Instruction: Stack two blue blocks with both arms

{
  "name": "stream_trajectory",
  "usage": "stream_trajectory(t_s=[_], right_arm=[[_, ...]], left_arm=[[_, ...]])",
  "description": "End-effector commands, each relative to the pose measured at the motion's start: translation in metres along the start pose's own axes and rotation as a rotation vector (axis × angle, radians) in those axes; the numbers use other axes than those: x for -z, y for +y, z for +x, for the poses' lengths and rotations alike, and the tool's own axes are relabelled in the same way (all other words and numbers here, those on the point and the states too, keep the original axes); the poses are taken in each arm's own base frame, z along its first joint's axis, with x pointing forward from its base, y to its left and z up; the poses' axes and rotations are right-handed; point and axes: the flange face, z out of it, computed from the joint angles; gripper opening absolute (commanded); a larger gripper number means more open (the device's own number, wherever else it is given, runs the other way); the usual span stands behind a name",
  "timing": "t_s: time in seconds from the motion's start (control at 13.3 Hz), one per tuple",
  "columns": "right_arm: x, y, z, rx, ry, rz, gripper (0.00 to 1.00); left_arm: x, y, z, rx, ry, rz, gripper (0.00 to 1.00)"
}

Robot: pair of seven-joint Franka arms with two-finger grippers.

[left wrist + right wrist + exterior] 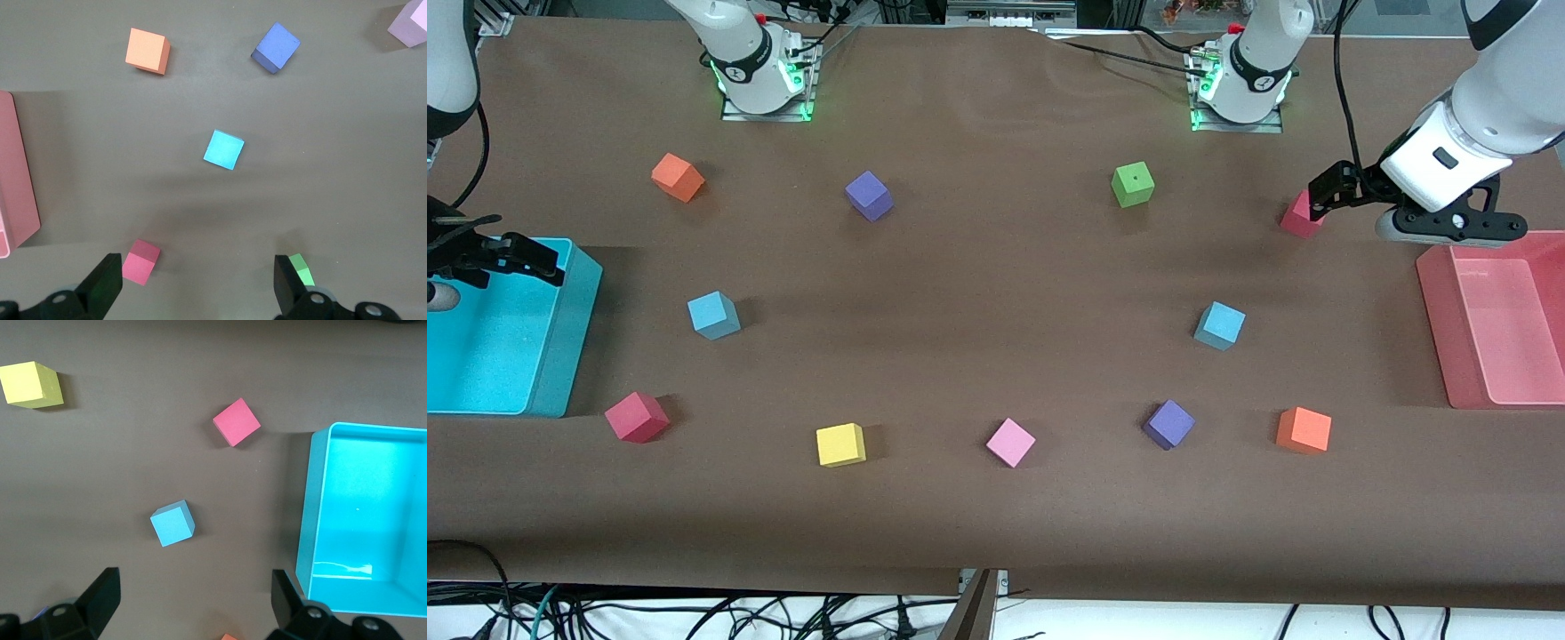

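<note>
Altogether two blue blocks (713, 315) (1219, 325) lie apart among nine other cubes; left gripper (1323, 197) and right gripper (538, 264) hover wide open, empty.

We see two white jointed arms with glossy rounded shells; the left arm (1476, 133) has a dark grey band near the top and a small black oval mark on its wrist housing. Both bases, right arm (743, 53) and left (1258, 67), carry black ring bands with a small white logo, red buttons, green glowing lights and metal mounting plates. Black cables trail from each. The left gripper (197, 283) and right gripper (193, 600) are black, with wedge-shaped fingers and round silver screws.
</note>
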Motion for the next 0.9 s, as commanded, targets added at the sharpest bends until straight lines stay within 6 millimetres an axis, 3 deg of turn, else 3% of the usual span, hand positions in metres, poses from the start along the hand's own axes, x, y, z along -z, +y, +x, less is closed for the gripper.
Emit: stream_trajectory(t_s=[0.0,0.83], right_arm=[[0.0021,0.0006,0.0009,-0.016,-0.003,0.001,1.00],[0.0036,0.0006,0.0012,-0.020,0.001,0.002,1.00]], left_arm=[[0.0055,-0.0010,-0.0016,0.000,-0.003,0.010,1.00],[0.0048,-0.0011,-0.0024,0.001,-0.011,0.010,1.00]])
